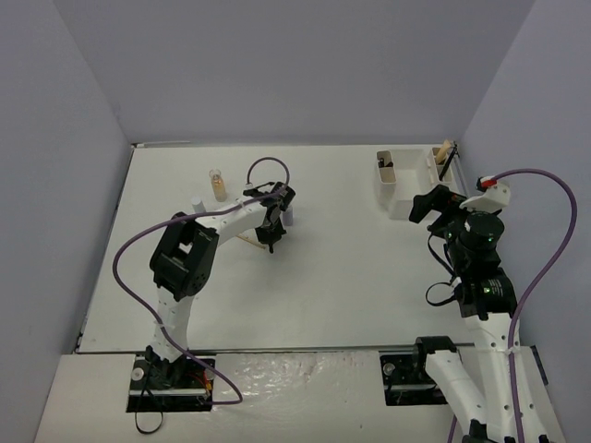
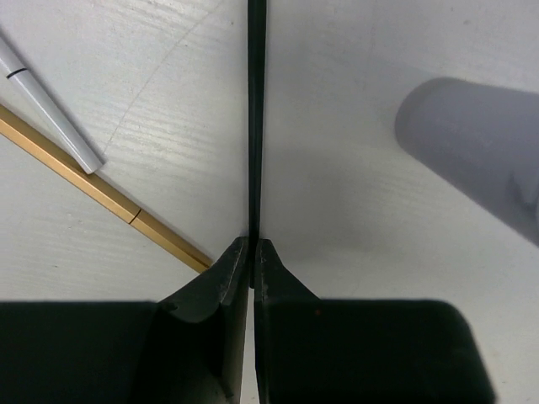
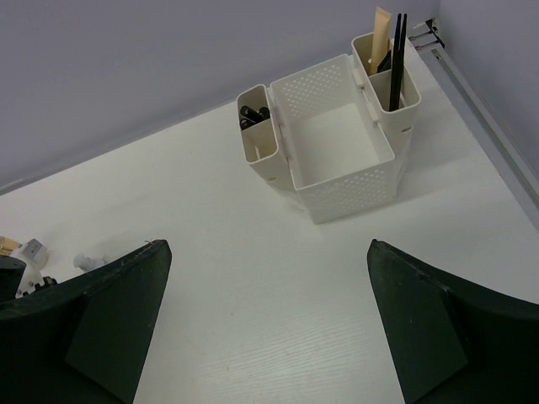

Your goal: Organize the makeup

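Left wrist: left gripper (image 2: pixel 253 244) clamped on thin black pencil (image 2: pixel 256 126); right gripper (image 3: pixel 268 246) spread wide.

You've got a white perforated organizer box (image 3: pixel 349 189) at the upper right of the right wrist view: one big centre bin with a narrow cup clipped on each side. It sits on the white table (image 1: pixel 351 277), near the far right corner. Plain lavender-grey walls (image 1: pixel 277 65) stand around the table. A metal rail (image 3: pixel 484 114) runs along the table's right edge.
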